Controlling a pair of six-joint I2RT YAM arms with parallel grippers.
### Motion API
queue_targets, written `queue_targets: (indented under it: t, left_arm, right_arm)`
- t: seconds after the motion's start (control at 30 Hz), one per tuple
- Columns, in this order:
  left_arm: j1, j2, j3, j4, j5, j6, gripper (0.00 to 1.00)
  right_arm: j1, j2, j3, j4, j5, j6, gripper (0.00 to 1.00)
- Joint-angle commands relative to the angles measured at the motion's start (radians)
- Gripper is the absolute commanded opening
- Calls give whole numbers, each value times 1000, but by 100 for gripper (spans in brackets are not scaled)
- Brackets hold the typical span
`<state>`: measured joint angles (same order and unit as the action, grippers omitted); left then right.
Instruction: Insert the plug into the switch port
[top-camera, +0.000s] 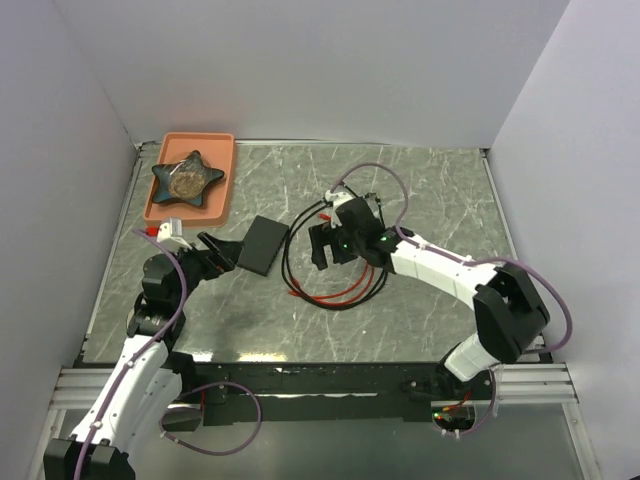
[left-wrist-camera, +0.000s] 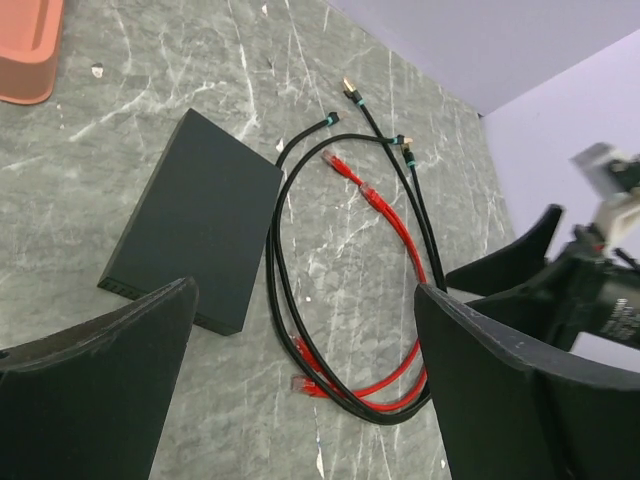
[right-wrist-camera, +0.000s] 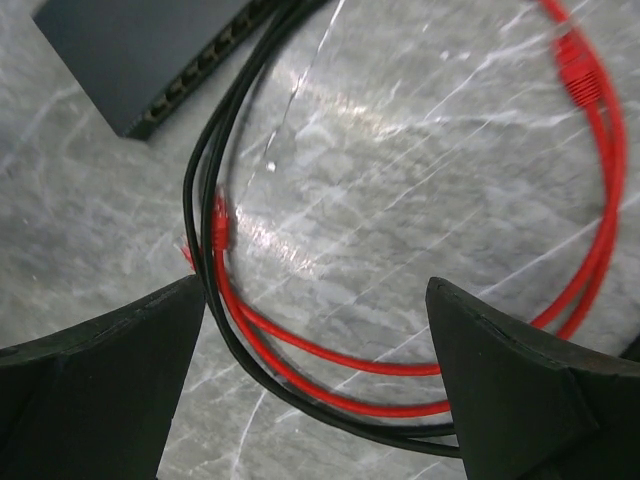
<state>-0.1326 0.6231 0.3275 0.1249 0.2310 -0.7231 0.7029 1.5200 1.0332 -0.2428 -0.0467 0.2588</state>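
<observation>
The switch (top-camera: 263, 245) is a flat matte-black box lying on the marble table; it also shows in the left wrist view (left-wrist-camera: 195, 225). Its row of sockets (right-wrist-camera: 200, 75) faces the cables. Two red cables loop beside two black cables (top-camera: 290, 262). One red plug (right-wrist-camera: 218, 225) lies near the switch's socket edge and also shows in the left wrist view (left-wrist-camera: 303, 385); another red plug (right-wrist-camera: 575, 65) lies farther off. My left gripper (top-camera: 225, 252) (left-wrist-camera: 305, 295) is open just left of the switch. My right gripper (top-camera: 322, 255) (right-wrist-camera: 315, 288) hangs open above the cable loop, holding nothing.
An orange tray (top-camera: 222, 190) at the back left holds a dark star-shaped dish (top-camera: 186, 177). Black cable ends with gold tips (left-wrist-camera: 350, 88) lie behind the red loop. White walls enclose the table on three sides.
</observation>
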Motion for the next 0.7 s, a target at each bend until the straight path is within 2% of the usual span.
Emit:
queue_targets:
  t: [0.0,0.17,0.33,0.47,0.53,0.63,0.67]
  left_arm:
    - [1,-29,22,-5,5,-21,96]
    - [1,-40,25,-31,10,-19,96]
    - [1,-52,-2,-15,5,-38,96]
    - [1,-46,13,-37,-13,-48,96]
    - [1,-45,25,-59,-24,-47,96]
    - [1,-51,28,-74,-27,-42,96]
    - [1,-56,28,-77,-30,-42,96]
  right_arm:
    - [17,48,85,-33,-42,13,99]
    - [53,173,194,-79,-68,14,92]
    - [127,311,290,-137,-7,23,85]
    - [155,403,366,-171,-13,30,69]
    - [165,440,375,-170,-10,39,68]
    - [179,483,393,-168,2,40,59]
    - [184,494,398,-170,8,40,52]
